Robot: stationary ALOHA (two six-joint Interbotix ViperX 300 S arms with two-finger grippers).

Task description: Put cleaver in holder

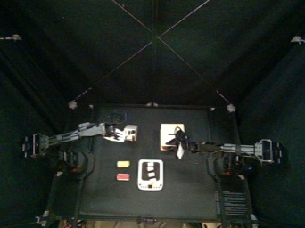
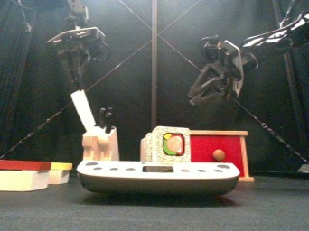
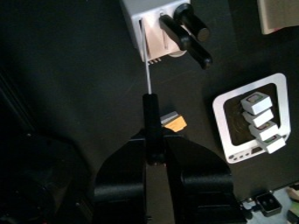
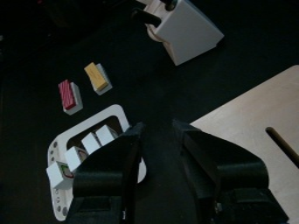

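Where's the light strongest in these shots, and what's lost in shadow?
Top view: the white panel and the wooden box glow palest on the dark table. Front view: the cleaver blade catches light. Left wrist view: the left tool merges with the black table.

You see the table (image 1: 149,169) small from high above; the front camera looks level, close. Each wrist camera looks down past its jaws. All views share the holder (image 1: 123,134).

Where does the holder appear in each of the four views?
Top view: holder, left of centre.
Front view: holder, left, behind the white panel.
Left wrist view: holder, at the cleaver's tip.
Right wrist view: holder, far past the white panel.
Shared landmark: the white panel.
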